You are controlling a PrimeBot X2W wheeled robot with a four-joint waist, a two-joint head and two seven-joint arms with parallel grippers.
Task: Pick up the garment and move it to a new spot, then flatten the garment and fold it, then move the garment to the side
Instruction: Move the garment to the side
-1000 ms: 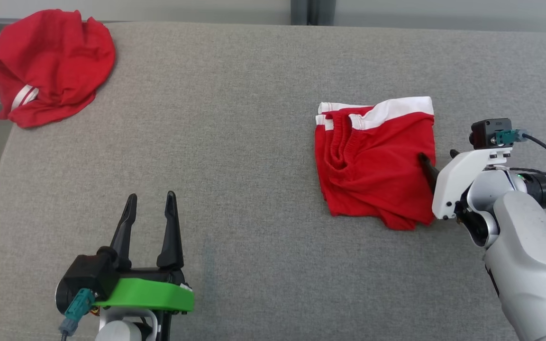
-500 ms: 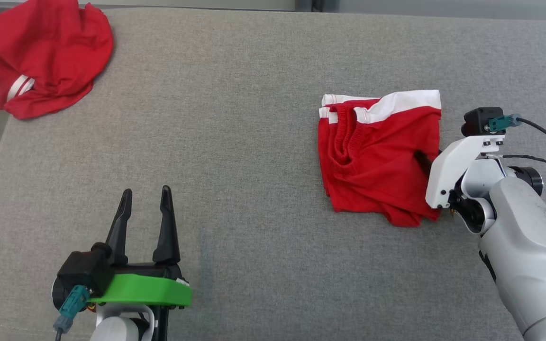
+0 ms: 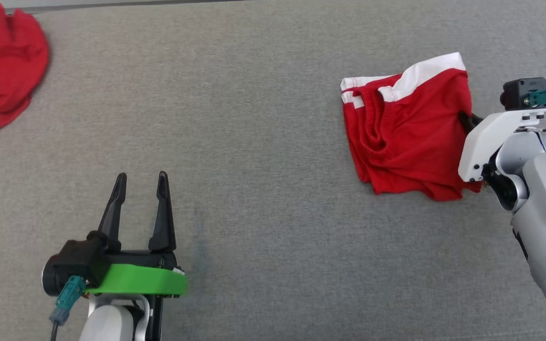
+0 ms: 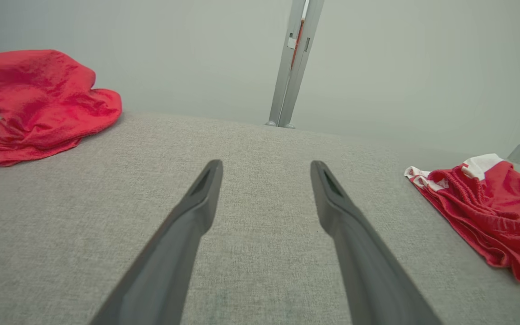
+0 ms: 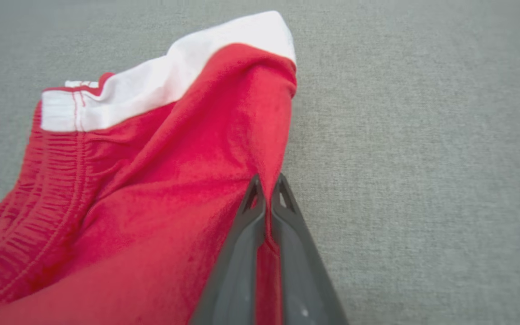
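Likely soft, light red shorts (image 3: 410,132) being pinched
Their 3 o'clock edge is being gripped by the right gripper (image 5: 266,192); the left gripper (image 3: 141,182) is being held open.

Head camera looks down; both low wrist cameras share the garment (image 3: 410,137).

Grey woven upholstered surface (image 3: 263,118) under even light, pale wall (image 4: 151,54) behind, upright grey metal post (image 4: 294,63)
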